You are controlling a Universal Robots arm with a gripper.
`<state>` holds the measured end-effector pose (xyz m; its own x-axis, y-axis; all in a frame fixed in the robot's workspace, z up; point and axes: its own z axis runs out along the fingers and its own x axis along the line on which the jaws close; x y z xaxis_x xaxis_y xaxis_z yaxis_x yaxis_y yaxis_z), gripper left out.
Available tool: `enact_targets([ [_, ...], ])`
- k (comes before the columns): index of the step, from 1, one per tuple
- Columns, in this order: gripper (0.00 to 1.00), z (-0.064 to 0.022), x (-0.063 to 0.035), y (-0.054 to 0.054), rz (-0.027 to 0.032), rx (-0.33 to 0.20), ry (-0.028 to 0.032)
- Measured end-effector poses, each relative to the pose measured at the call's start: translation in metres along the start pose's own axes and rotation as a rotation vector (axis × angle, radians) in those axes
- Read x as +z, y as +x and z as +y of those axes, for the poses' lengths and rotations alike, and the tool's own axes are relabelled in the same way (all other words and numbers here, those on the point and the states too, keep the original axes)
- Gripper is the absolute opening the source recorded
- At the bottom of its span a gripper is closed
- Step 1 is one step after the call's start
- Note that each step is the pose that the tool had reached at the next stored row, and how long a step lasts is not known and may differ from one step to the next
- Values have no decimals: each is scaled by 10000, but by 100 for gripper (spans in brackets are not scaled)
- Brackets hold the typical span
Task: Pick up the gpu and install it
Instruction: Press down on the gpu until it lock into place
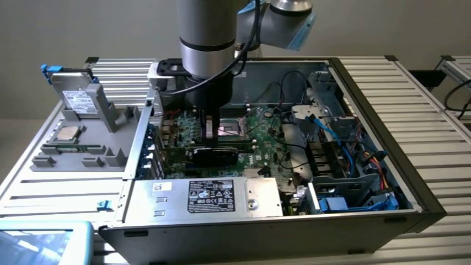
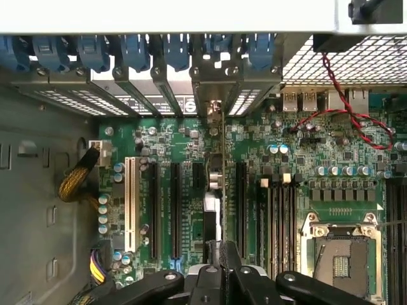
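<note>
The gpu (image 1: 213,156) stands on edge inside the open computer case (image 1: 368,221), low over the motherboard's expansion slots (image 2: 175,210), its black cooler facing the front of the exterior view. In the wrist view the gpu (image 2: 213,190) is seen edge-on as a thin strip between two black slots. Its silver bracket end (image 2: 213,105) reaches the rear slot openings. My gripper (image 1: 213,132) comes straight down from the arm and is shut on the card's top edge; the gripper (image 2: 222,257) has its black fingers pressed together on the card. Whether the card sits in a slot I cannot tell.
A grey holder (image 1: 88,149) at the exterior view's left carries a drive box (image 1: 77,99), a processor chip (image 1: 70,132) and a memory stick (image 1: 74,148). The power supply (image 1: 206,196), the CPU socket (image 2: 340,254), red wires (image 2: 356,117) and blue cables (image 1: 346,130) crowd the case.
</note>
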<state>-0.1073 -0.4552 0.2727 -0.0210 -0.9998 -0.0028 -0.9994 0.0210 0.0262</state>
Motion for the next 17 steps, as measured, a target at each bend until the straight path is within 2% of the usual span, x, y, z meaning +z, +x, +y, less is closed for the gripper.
enact_targets([
  [3,12,-1,47,-4,-1,0,-43],
  [7,12,-2,70,-5,7,0,-70],
  [8,12,0,40,-7,-10,0,-62],
  [14,12,41,-225,-10,0,0,-78],
  [17,12,50,-252,-16,0,0,-102],
])
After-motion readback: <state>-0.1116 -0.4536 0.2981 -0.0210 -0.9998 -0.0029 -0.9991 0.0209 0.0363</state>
